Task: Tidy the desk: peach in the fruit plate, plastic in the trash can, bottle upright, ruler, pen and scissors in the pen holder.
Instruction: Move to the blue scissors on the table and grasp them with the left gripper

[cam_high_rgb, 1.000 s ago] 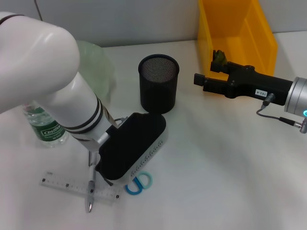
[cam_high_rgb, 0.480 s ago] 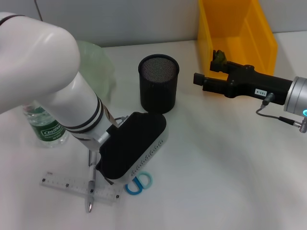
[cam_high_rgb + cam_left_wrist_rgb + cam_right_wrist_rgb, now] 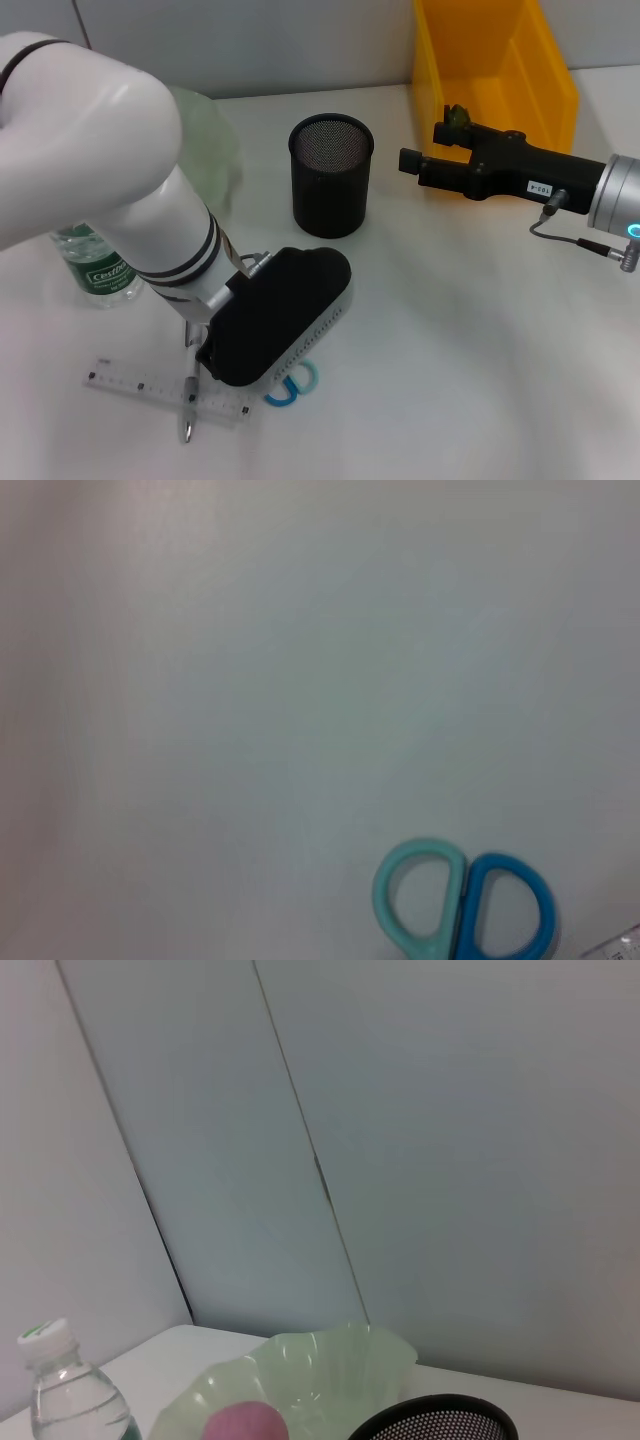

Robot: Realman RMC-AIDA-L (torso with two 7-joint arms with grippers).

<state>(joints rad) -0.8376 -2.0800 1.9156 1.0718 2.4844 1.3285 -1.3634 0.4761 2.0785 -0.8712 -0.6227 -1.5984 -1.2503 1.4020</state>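
My left gripper (image 3: pixel 278 318) hangs low over the blue scissors (image 3: pixel 292 384), hiding their blades; only the two handle rings (image 3: pixel 465 905) show. The clear ruler (image 3: pixel 150 388) and the pen (image 3: pixel 190 392) lie crossed just left of it. The bottle (image 3: pixel 95 262) stands upright at the left. A pink peach (image 3: pixel 246 1424) lies in the green fruit plate (image 3: pixel 330 1360). The black mesh pen holder (image 3: pixel 331 172) stands mid-table. My right gripper (image 3: pixel 408 160) hovers beside the yellow trash can (image 3: pixel 495 70). A dark crumpled piece (image 3: pixel 457 116) shows at the can's wall; I cannot tell if it is the plastic.
The fruit plate (image 3: pixel 208 140) sits behind my left arm, which hides most of it. White tabletop (image 3: pixel 450 360) stretches to the right of the scissors and in front of the right arm. A grey wall (image 3: pixel 400 1140) stands behind the desk.
My left gripper has sunk lower and nearer the scissors, covering more of them. The right gripper has drifted slightly up and back.
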